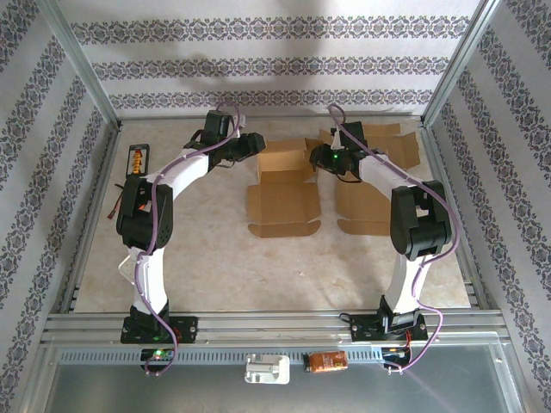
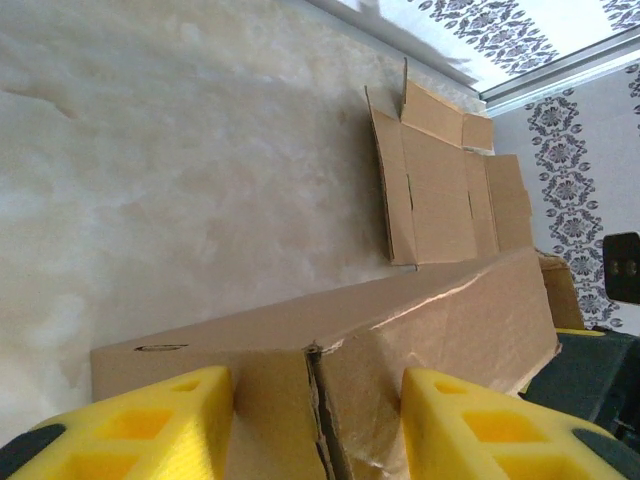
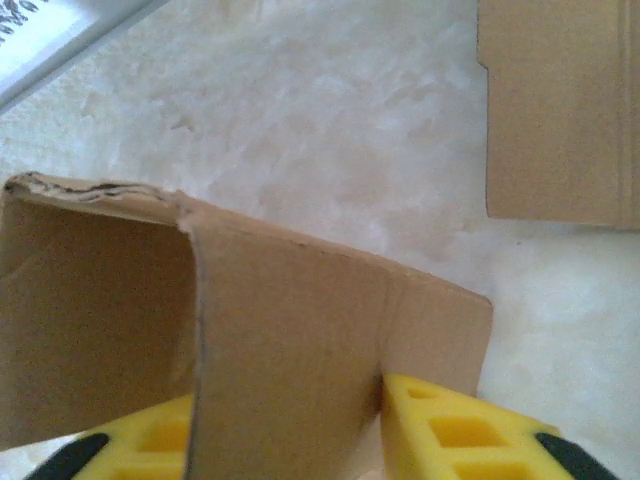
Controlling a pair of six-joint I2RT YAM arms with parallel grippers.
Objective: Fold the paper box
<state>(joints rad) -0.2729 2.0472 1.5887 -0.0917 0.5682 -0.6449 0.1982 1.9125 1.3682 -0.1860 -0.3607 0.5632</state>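
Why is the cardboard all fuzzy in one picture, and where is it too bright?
Right wrist view: the paper box sits so close its edges look soft, and the top-left corner glares white. Left wrist view: the far wall is washed out. Top view: even light, faint shadows on the table.

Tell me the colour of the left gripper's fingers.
Bright yellow fingers; clearest in the left wrist view.

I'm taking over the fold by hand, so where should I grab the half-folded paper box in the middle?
Pinch a raised side wall of the paper box at its top edge, from above: the walls stand thin and upright, the base lies flat.
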